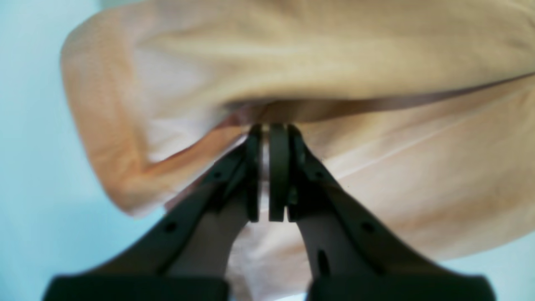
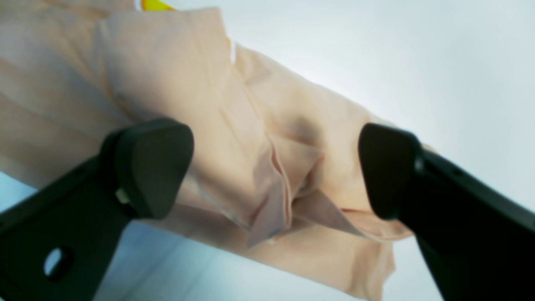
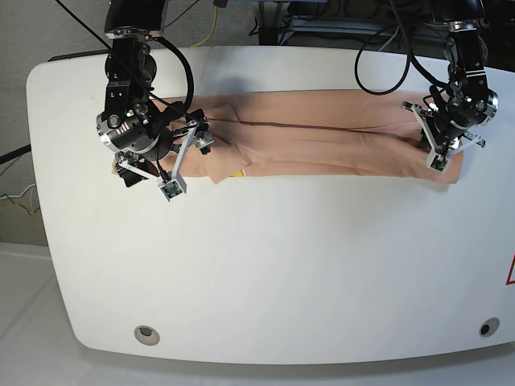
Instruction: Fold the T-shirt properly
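Observation:
The peach T-shirt (image 3: 322, 133) lies folded into a long strip across the far half of the white table (image 3: 257, 265). My left gripper (image 1: 269, 129) is shut on a fold of the T-shirt (image 1: 292, 62) at the strip's right end, seen in the base view as the gripper on the right. My right gripper (image 2: 269, 167) hangs open over the crumpled left end of the T-shirt (image 2: 217, 125), both fingers (image 2: 152, 167) wide apart and holding nothing. In the base view the right gripper (image 3: 153, 157) is at the strip's left end. A yellow tag (image 2: 154, 5) peeks out.
Both arms reach in from the table's far edge, with cables (image 3: 378, 48) trailing behind them. Near the front edge are two round holes (image 3: 146, 334), one towards each corner. The table's rounded edges frame the white surface.

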You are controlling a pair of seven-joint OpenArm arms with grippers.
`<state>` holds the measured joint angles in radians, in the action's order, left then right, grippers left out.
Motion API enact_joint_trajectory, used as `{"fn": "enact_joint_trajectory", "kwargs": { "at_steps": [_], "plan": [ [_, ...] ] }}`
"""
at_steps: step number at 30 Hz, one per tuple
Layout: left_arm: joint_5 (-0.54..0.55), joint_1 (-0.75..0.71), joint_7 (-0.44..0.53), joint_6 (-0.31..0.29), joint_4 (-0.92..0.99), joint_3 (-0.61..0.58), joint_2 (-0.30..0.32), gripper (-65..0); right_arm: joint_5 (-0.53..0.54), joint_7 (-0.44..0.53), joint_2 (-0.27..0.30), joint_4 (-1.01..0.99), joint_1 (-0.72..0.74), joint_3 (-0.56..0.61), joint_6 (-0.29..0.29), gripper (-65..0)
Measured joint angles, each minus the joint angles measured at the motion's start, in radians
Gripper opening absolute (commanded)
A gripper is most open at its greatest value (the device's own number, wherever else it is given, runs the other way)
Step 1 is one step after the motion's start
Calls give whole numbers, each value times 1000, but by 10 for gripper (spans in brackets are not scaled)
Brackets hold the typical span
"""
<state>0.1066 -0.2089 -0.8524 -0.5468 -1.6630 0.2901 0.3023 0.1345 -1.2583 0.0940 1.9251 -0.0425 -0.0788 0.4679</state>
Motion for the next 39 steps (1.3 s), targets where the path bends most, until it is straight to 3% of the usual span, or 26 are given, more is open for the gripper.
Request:
{"fn": "enact_joint_trajectory", "kwargs": {
  "at_steps": [11,12,15,20,22,26,32,36,39],
  "plan": [
    [3,23,6,0,-79,29,4,-627,0,0,-13,0,-12,1,2,0],
    [2,23,5,0,-85,34,8,-627,0,0,-13,0,-17,1,3,-26],
    [2,22,1,0,-97,49,25,-627,0,-3,-13,0,-31,2,3,-220],
    [6,26,2,3,-110,59,54,-627,0,-2,-13,-1,-33,2,3,-635],
    [6,26,6,2,-113,78,56,-627,0,0,-13,-1,-31,2,3,-650],
    [6,35,2,-4,-114,141,56,-627,0,-2,-12,-1,-31,1,0,-583],
    [2,54,4,-3,-114,218,66,-627,0,-2,-13,-1,-30,1,1,-650],
    [2,51,7,-5,-106,250,67,-627,-1,9,-13,-5,-28,1,0,-650],
    [5,49,8,-48,-77,262,76,-627,-1,34,-13,-28,-28,1,0,-650]
  ]
}}
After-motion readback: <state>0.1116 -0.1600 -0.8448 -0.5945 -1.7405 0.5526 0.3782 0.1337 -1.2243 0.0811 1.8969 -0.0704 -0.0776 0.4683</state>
